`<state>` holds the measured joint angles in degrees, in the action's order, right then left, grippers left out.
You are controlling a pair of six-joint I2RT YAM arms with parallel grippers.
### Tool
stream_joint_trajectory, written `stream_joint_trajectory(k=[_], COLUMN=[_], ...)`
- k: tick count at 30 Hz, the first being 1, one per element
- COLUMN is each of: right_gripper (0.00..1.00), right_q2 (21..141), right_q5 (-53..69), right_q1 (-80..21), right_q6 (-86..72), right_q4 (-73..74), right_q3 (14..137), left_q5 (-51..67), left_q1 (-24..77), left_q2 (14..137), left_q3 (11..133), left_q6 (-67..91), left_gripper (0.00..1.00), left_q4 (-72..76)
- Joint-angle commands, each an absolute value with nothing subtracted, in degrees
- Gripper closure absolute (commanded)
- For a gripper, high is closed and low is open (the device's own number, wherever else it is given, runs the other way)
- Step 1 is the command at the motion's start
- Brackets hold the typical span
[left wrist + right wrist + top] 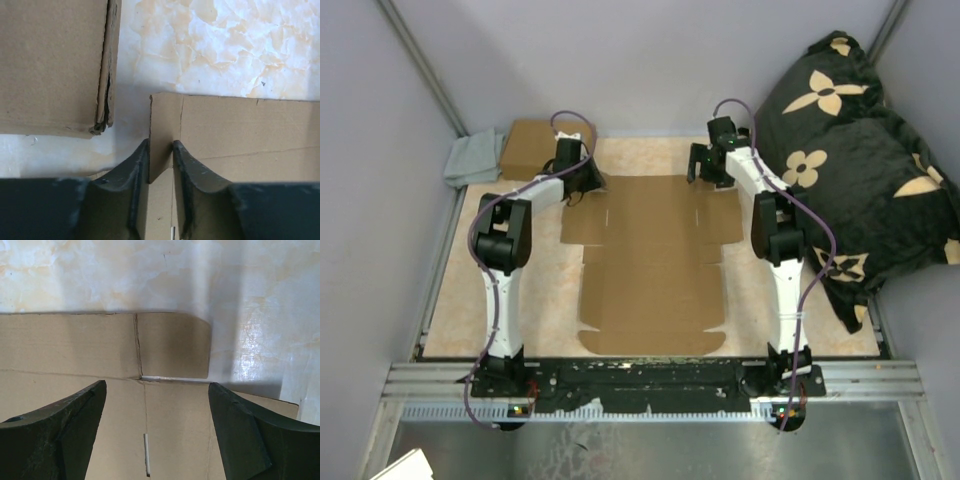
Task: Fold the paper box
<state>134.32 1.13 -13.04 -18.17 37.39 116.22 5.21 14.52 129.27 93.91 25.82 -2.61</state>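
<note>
The paper box (655, 265) is lying unfolded and flat on the table (750, 300), its flaps spreading out on both sides.

The left gripper (582, 172) is reaching the far left corner of the box. In the left wrist view its two fingers (135, 172) are pressing together on the small corner flap (165, 125), one finger on each face of it. The flap is standing between them like a thin wall, so it is probably lifting off the table, though the view is too close to be sure.

The right gripper (705, 165) is hanging over the far right corner of the box. Its fingers (65, 435) are standing wide apart, holding nothing, and the right corner flap (172, 345) is lying flat just beyond them. Whether they are touching the cardboard, I cannot tell.

A closed brown carton (533, 148) is sitting just beyond the far left corner of the box, apart from it. A grey cloth (470, 158) is lying on the carton's outer side, further left of the box. A black cushion (850, 150) with pale flowers is leaning well to the right of the box.
</note>
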Motion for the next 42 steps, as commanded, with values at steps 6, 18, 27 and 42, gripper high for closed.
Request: stream_joint_trajectory(k=[6,18,27,42], right_gripper=[0.16,0.1,0.1,0.06], right_q2=[129.27,123.57,119.62,115.63], right_q5=[1.2,1.19,8.74,11.93], right_q1=[-13.51,-12.71,-11.01,-10.02], right_q6=[-18.17,-19.01,-17.23,-16.28], right_q4=[36.68,35.62,30.6,26.15], right_q3=[115.92,113.01,106.43,97.36], left_q5=[6.12,13.08,17.92,16.23], left_q1=[14.85,14.85,14.81,14.85], left_q2=[126.36,108.91,103.33,101.25], left_q3=[93.39,72.04,63.79,61.54], left_q6=[25.67,27.34,27.5,27.41], left_gripper=[1.0,1.0,1.0,1.0], left_q4=[-1.82,14.27,25.16,26.1])
